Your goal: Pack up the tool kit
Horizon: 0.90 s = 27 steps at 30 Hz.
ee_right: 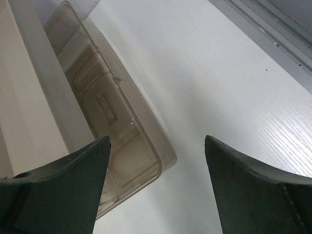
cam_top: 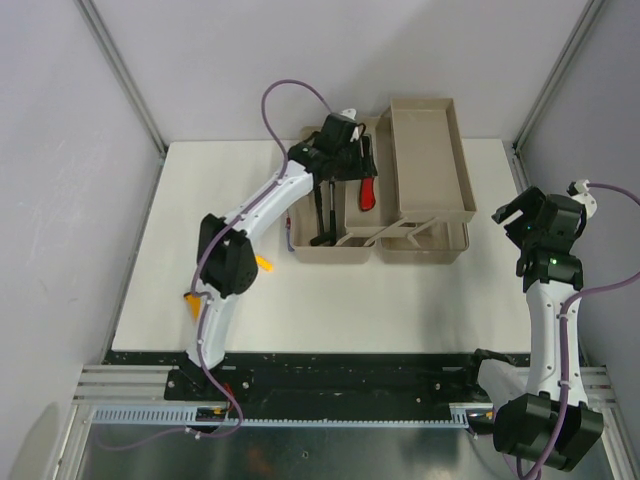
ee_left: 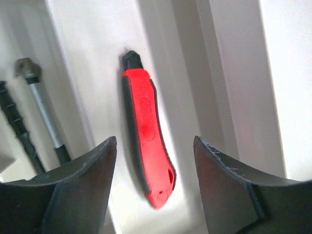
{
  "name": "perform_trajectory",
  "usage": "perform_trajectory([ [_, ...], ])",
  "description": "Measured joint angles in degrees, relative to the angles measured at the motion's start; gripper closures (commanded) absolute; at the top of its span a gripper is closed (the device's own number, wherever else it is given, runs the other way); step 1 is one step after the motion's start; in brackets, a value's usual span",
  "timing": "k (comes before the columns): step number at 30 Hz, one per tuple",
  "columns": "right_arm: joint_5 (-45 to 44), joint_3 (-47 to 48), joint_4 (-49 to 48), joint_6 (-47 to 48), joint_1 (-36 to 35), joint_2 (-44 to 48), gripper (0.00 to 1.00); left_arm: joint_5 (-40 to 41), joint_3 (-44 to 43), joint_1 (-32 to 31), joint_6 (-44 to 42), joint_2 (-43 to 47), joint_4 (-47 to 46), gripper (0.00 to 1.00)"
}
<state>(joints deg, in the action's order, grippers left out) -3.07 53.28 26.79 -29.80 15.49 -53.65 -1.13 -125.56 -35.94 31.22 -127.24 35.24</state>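
The beige toolbox stands open at the back middle of the table with its trays folded out. A red utility knife lies in the middle tray. In the left wrist view the knife lies below and between the fingers of my left gripper, which is open and empty. That gripper hovers over the box's far left part. Black-handled tools lie in the left compartment and also show in the left wrist view. My right gripper is open and empty, right of the box.
In the right wrist view the open right gripper is above the bare white table, next to a corner of the translucent brownish lid. Two small yellow-orange objects lie on the table beside the left arm. Grey walls enclose the table.
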Motion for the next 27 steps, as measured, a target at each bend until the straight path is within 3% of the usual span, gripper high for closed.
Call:
perform_trajectory([
  [3, 0.0, 0.0, 0.2, 0.0, 0.0, 0.0, 0.17, 1.6, 4.0, 0.8, -1.2, 5.6, 0.0, 0.20],
  [7, -0.1, 0.0, 0.8, 0.0, 0.0, 0.0, 0.17, 4.1, 15.3, 4.0, -2.9, 19.6, -0.6, 0.11],
  [11, -0.1, 0.0, 1.1, 0.0, 0.0, 0.0, 0.17, 5.5, 31.6, 11.2, -3.3, 39.4, -2.1, 0.05],
  [16, -0.2, 0.0, 1.6, -0.1, 0.0, -0.2, 0.16, 7.3, 49.8, 25.3, -3.4, 58.3, -0.7, 0.03],
  [20, -0.8, 0.0, 2.1, -0.1, 0.0, -0.4, 0.14, 8.0, 56.5, 32.0, -4.3, 61.5, 4.6, 0.03],
  [27, -1.0, 0.0, 1.3, -0.1, 2.8, -2.5, 0.13, 10.0, 59.9, 40.0, -5.2, 56.1, 13.4, 0.03],
])
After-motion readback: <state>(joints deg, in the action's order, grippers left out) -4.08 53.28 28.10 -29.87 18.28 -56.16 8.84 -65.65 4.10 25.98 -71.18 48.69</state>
